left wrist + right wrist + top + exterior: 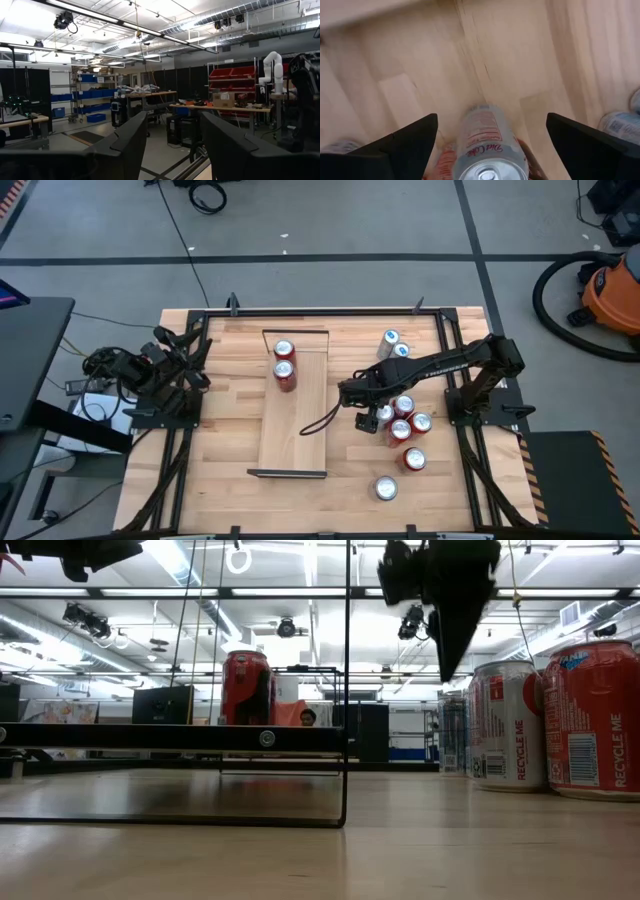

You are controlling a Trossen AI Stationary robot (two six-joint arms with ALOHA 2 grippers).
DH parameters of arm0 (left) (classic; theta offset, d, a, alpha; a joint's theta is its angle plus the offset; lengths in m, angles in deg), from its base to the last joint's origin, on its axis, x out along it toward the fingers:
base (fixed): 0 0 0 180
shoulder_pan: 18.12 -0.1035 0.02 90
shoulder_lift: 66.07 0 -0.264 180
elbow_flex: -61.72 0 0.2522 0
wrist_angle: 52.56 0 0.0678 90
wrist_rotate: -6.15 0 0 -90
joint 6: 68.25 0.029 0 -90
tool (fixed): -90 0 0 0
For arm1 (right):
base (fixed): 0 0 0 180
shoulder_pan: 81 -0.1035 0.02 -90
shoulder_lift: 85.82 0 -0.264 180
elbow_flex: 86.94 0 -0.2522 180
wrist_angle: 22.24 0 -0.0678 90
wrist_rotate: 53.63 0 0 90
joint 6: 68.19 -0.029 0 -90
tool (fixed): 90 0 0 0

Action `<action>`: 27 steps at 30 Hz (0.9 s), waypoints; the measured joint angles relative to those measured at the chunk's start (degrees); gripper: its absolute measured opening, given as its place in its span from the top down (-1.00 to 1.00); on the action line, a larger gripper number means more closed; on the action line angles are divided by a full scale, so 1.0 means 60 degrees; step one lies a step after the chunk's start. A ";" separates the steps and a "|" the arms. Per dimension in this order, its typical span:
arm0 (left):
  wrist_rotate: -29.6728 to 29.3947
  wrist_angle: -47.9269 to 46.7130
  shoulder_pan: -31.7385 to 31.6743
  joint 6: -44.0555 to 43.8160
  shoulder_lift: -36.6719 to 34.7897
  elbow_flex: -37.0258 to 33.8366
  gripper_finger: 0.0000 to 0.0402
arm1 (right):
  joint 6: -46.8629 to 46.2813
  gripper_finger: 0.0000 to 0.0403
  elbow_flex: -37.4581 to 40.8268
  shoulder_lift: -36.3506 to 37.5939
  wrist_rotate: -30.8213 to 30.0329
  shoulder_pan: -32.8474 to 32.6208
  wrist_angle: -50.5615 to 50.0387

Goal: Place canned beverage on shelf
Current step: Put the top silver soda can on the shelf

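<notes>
the left arm sits folded at the table's (230, 480) left edge, its left tool (172, 145) part-open, holding nothing. two red cans (284, 364) stand at the shelf's (300, 430) far end. the right arm reaches left, its right tool (372, 418) spread wide above a silver can (487, 145) among clustered cans, gripping nothing.

In the low view the right-hand red can (592, 718) is cut off by the picture's edge, and a right gripper fingertip can be made out against the bright background. In the right wrist view the silver can (487, 145) between the spread fingers (407, 145) is cropped at its lower rim, and the cans at both edges are blurred and only partly seen; only a sliver of the table is shown in the left wrist view
</notes>
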 joint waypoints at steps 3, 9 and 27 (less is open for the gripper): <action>-0.0004 -0.0002 0.0000 0.0007 -0.0002 0.0000 0.03 | -0.0254 -0.95 0.0357 0.0006 0.0240 0.0111 0.0043; -0.0004 0.0007 0.0000 0.0004 -0.0002 0.0000 0.03 | -0.0591 -0.95 0.1011 0.0013 0.0633 0.0099 0.0167; -0.0004 0.0005 0.0000 0.0004 -0.0002 0.0000 0.03 | -0.0510 -0.67 0.2438 0.0017 0.0958 0.0019 0.1271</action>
